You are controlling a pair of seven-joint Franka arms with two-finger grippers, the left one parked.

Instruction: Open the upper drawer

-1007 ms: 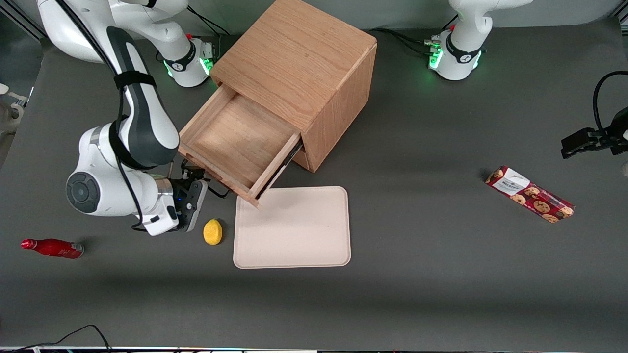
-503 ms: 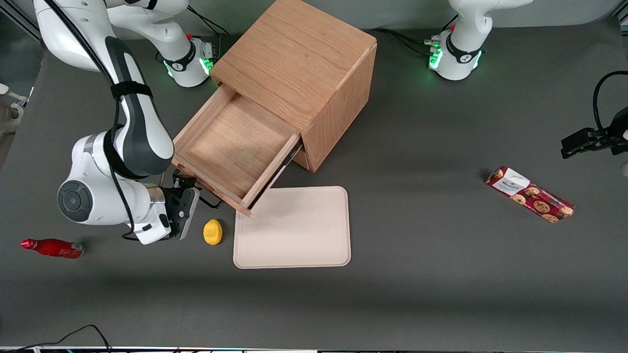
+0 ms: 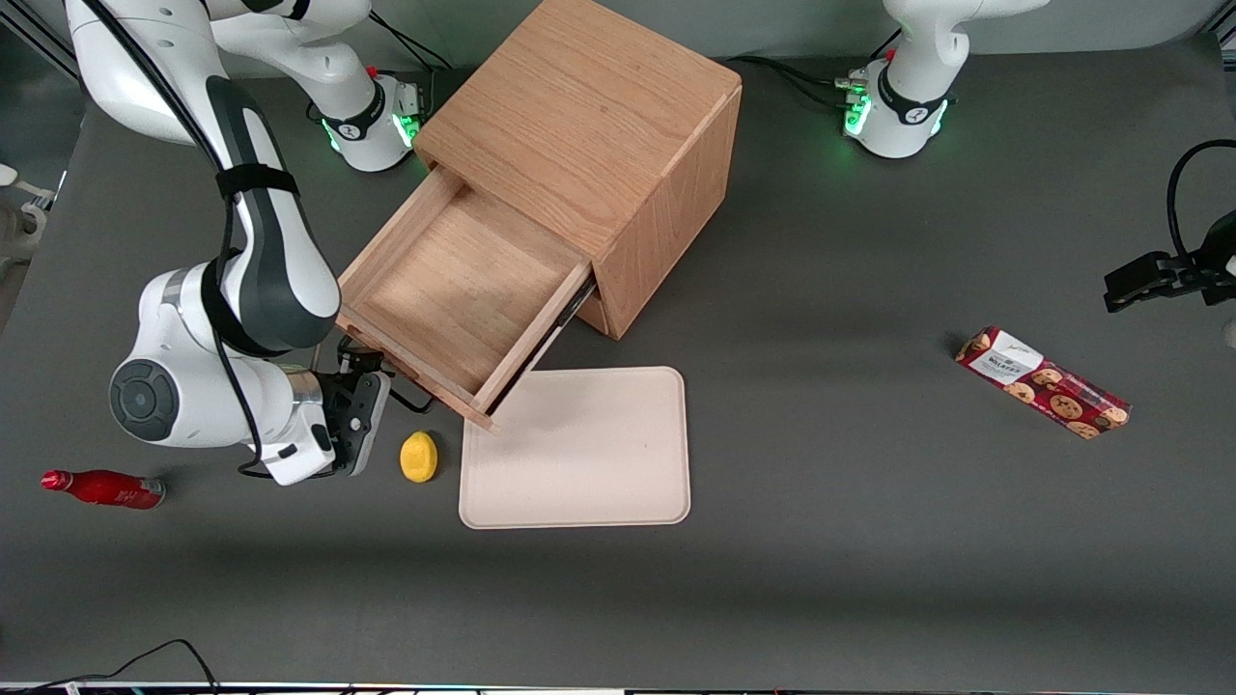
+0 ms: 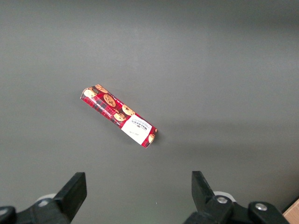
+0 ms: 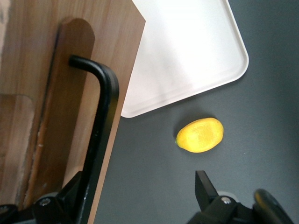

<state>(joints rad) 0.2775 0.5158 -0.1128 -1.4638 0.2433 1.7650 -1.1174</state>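
In the front view the upper drawer (image 3: 454, 299) stands pulled far out of the cabinet (image 3: 589, 125), its tray bare. The hand (image 3: 362, 372) sits at the drawer's front, low by the handle side, because the pull goes along the drawer's slide. The lemon (image 3: 419, 456) and the tray (image 3: 575, 447) lie just beside the hand on the worktop (image 3: 821, 483).

In the right wrist view the hand (image 5: 135, 196) is spread wide. The black handle (image 5: 99, 126) runs next to one finger (image 5: 63, 198) and the other finger (image 5: 205, 189) stands apart, so I judge that the grip is released.
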